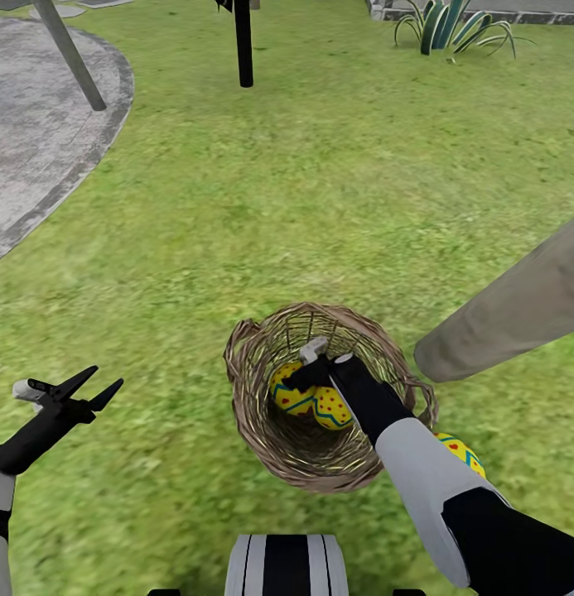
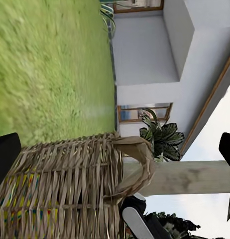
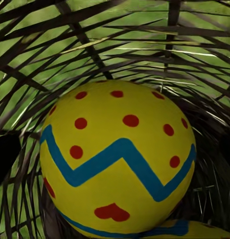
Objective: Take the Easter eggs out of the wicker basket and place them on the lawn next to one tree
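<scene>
From the head camera, your right arm reaches forward and down from the lower right, its forearm crossing the near rim of the wicker basket (image 1: pixel 262 422) and its right claw (image 1: pixel 307 371) sunk inside. The claw sits right at the two Easter eggs in the basket (image 1: pixel 315 403), which lie side by side on the bottom; you cannot tell from here whether its fingers are apart or closed on one. A third egg (image 1: pixel 462 451) lies on the lawn (image 1: pixel 320 190) just outside the basket's right side, half hidden by your forearm and near the foot of the pale tree trunk (image 1: pixel 518 310). Your left arm is bent low at the lower left, well apart from the basket, with the left claw (image 1: pixel 92 387) spread open and holding nothing, pointing up and to the right. Farther off stand a thin black trunk (image 1: pixel 243 45) and a grey paved patch (image 1: pixel 38 132).

In the left wrist camera the woven basket wall (image 2: pixel 70 184) is close, egg colours showing through the weave, with the pale trunk (image 2: pixel 194 178) beyond it and a white house (image 2: pixel 150 59) behind.

In the right wrist camera one yellow egg (image 3: pixel 117 159) with a blue zigzag and red dots sits directly ahead, inside the wicker; a second egg's top (image 3: pixel 199 231) peeks out beneath it.
</scene>
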Robot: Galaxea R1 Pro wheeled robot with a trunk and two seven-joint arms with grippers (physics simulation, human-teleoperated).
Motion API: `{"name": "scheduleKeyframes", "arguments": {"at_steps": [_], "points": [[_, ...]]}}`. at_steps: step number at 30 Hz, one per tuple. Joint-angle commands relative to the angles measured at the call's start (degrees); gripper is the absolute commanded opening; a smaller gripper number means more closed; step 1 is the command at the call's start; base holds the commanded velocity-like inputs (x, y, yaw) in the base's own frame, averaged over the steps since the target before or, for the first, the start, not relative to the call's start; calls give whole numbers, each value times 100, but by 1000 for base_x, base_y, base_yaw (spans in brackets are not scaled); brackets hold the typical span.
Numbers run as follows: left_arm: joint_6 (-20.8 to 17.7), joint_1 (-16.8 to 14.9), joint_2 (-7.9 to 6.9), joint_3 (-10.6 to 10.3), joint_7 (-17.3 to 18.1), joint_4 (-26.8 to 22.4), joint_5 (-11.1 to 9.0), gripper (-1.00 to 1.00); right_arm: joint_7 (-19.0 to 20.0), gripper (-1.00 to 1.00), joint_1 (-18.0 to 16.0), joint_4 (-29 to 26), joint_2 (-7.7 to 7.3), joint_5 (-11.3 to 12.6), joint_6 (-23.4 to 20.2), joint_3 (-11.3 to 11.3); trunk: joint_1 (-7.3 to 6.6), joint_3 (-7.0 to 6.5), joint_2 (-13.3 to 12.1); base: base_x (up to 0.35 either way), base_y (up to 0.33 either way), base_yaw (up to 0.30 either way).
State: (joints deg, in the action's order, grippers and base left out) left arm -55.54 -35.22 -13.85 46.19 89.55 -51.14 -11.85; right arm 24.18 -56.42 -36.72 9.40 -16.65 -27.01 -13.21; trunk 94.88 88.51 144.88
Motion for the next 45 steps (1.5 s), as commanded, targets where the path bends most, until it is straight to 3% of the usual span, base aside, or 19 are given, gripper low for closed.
{"name": "scheduleKeyframes", "arguments": {"at_steps": [1,29,45], "points": [[-58,-2,7,4,28,3,11,100,36,100,-1,-8,2,-59,14,3,-1,3,1,0,0,0],[-54,-2,14,4,19,4,16,100,-17,100,-1,35,1,-40,-124,3,20,181,12,0,0,0],[-54,-2,9,19,26,-1,9,100,-10,100,-1,-1,1,-48,-128,11,45,402,25,0,0,0]]}}
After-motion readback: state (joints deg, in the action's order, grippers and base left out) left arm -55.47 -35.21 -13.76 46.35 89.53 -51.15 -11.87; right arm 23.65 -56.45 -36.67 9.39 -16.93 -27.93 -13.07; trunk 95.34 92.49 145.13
